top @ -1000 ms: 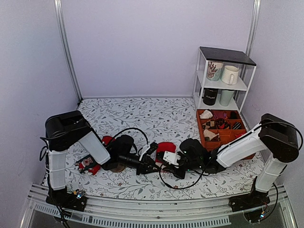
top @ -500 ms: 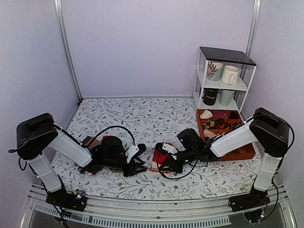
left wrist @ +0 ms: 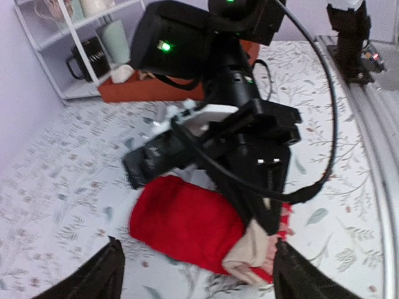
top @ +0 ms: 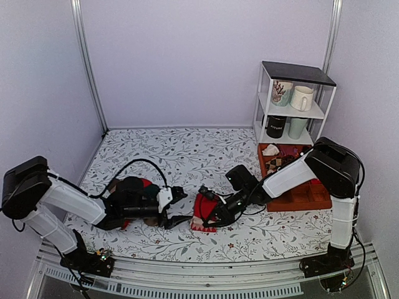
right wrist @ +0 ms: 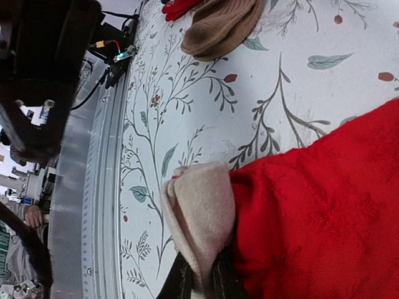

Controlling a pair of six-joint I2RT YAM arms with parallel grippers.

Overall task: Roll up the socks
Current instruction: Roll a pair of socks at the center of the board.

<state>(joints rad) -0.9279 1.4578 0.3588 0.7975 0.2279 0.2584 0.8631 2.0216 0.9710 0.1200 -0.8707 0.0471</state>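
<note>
Here we are at the near middle of the flowered table [top: 206,149], and the red socks [top: 201,210] lie there in a thick bundle between the two arms. The right gripper [top: 215,215] reaches in low from the right, and its wrist view makes it plain: the jaws are pinched tight on the pale beige end [right wrist: 202,212] of the bundle, with the red knit bulging out beside them. The left gripper [top: 177,207] sits just to the left of the socks, and from its own camera the two fingers [left wrist: 103,277] stand spread wide, one on each side of the bundle, touching nothing. A brown sock [right wrist: 221,25] lies apart on the cloth, further along toward the left arm. Back on the right, an orange tray [top: 308,199] sits below a white shelf [top: 298,71] of mugs [top: 302,98].
</note>
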